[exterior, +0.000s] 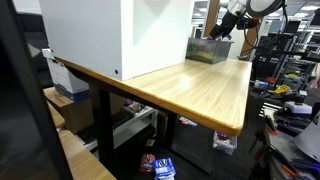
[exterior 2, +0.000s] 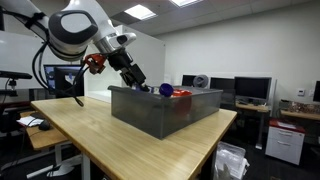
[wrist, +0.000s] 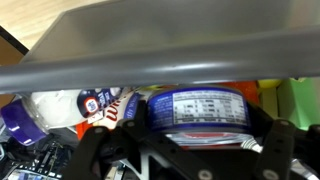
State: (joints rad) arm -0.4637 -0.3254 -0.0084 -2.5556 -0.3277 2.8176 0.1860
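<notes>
**Wide Jaws Around a Blue Can (wrist: 198, 110)**

The arm (exterior 2: 78, 30) leans into the grey bin (exterior: 208, 52) at the far end of the tabletop (exterior: 200, 90). Inside it, the wrist view shows the jaws wide apart, the blue can lying between them.

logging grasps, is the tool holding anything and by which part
Yes: the blue can is held between the fingers of the tool at the grey bin.
</notes>
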